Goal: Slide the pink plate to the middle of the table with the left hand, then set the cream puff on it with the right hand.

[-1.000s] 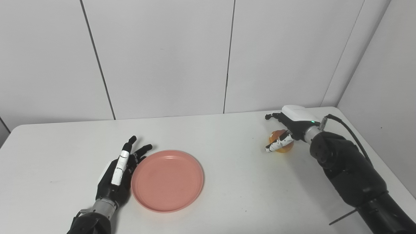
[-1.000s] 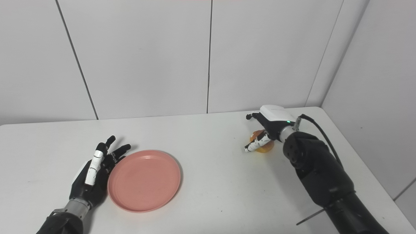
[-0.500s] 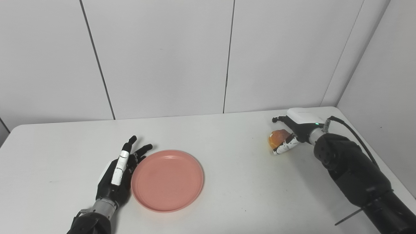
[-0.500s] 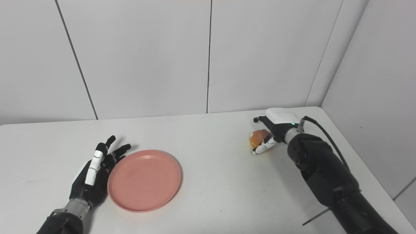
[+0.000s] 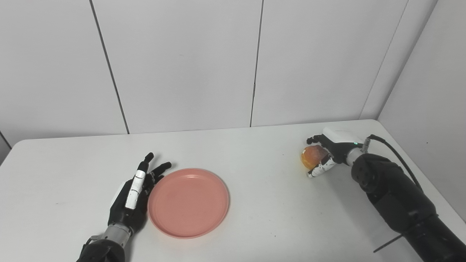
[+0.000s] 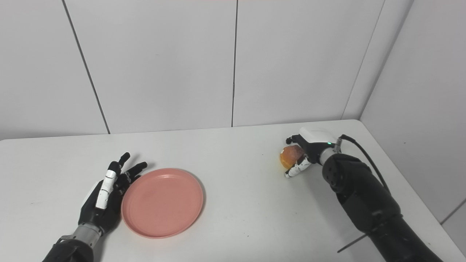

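Note:
The pink plate (image 5: pixel 188 202) lies flat on the white table, left of centre. My left hand (image 5: pixel 134 194) rests open beside the plate's left rim, palm toward it, fingers stretched out and touching or nearly touching the edge. Far to the right, the golden-brown cream puff (image 5: pixel 310 155) sits inside my right hand (image 5: pixel 327 153), whose fingers and thumb curl around it. The puff rests on the table. In the right eye view the puff (image 6: pixel 288 155) shows in the same grasp.
The white table (image 5: pixel 269 203) has its right edge close behind my right arm, and grey wall panels stand right behind its far edge. A black cable (image 5: pixel 395 153) runs along my right forearm.
My right hand has closed around the cream puff, turned and drawn back a little to the right. The left hand and plate have barely shifted rightward.

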Available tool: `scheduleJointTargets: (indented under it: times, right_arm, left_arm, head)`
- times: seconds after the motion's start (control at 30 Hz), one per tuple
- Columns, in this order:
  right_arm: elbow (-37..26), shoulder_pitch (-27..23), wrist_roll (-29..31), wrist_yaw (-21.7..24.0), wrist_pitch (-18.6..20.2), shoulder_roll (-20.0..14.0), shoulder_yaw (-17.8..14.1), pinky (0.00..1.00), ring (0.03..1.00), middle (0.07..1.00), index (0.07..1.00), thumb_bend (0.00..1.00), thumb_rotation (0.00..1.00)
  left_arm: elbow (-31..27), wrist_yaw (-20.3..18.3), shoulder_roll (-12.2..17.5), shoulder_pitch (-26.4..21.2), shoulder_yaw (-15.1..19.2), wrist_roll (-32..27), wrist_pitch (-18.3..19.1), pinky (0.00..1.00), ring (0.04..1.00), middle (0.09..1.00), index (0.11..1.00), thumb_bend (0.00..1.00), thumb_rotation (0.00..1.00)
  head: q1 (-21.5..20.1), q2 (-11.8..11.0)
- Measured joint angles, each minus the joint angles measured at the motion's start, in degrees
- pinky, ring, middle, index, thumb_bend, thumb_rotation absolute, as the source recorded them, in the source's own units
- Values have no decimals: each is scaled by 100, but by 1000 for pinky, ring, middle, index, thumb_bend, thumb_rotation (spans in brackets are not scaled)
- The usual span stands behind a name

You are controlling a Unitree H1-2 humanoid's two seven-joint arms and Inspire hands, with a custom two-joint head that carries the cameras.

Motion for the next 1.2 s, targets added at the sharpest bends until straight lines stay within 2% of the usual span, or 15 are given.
scheduleJointTargets:
  times: [0.07,0.13,0.17,0.2,0.23,0.3,0.33,0.4,0.47,0.57,0.7,0.83,0.97,1.2]
  right_arm:
    - [8,0,12,-149,-4,2,-1,551,670,727,712,1000,228]
    - [62,0,33,-315,-7,27,-18,470,578,656,654,960,151]
    - [110,0,47,-404,-7,50,-36,456,561,643,643,947,137]
    - [157,1,67,-464,-7,65,-43,422,515,598,569,740,135]
    - [192,4,97,-534,-11,82,-43,412,499,574,523,611,132]
    - [222,19,152,-740,-103,95,-45,385,469,506,494,547,27]
    - [248,30,174,-874,-225,96,-44,353,431,472,501,536,11]
    - [344,50,205,-1193,-447,116,-61,339,414,458,504,531,3]
    - [371,90,228,-1396,-516,137,-70,291,362,428,508,526,0]
    - [390,130,260,-1593,-554,164,-75,325,405,470,492,528,0]
    - [419,131,306,-1707,-652,160,-75,297,375,453,498,528,0]
    - [404,132,326,-1743,-662,152,-71,351,427,483,488,528,0]
    - [275,158,345,-1721,-662,116,-70,358,427,474,490,529,0]
    - [-451,208,326,-1428,-657,-3,-66,444,503,515,467,526,0]
  left_arm:
    - [1,-2,0,0,1,0,0,1000,958,809,1000,775,810]
    - [2,-3,1,0,0,1,0,1000,964,811,1000,777,816]
    - [2,-3,1,0,-1,2,0,1000,966,811,1000,777,817]
    - [1,-4,2,2,-1,2,0,1000,967,813,1000,772,815]
    - [0,-6,2,2,-1,1,0,1000,965,813,1000,770,812]
    - [-1,-13,2,4,0,-1,0,1000,959,810,1000,774,809]
    - [-1,-18,2,5,0,-2,0,1000,956,809,1000,778,807]
    - [0,-37,2,6,0,-3,0,1000,956,808,1000,781,807]
    - [-1,-51,3,9,0,-5,0,1000,958,813,1000,784,806]
    - [1,-76,4,12,1,-5,0,1000,955,812,1000,777,808]
    - [4,-82,4,13,5,-29,-1,1000,953,810,1000,782,801]
    - [5,-84,4,14,1,-41,-2,1000,951,808,1000,779,805]
    - [6,-84,3,14,1,-41,-2,1000,944,809,1000,780,803]
    - [11,-84,-5,18,2,-58,-4,1000,932,792,1000,768,792]
  head:
    - [0,0]
    - [0,9]
    - [0,9]
    - [0,9]
    - [9,26]
    - [17,44]
    - [18,44]
    - [9,44]
    - [9,44]
    - [17,53]
    - [18,53]
    - [35,53]
    - [53,70]
    - [184,70]
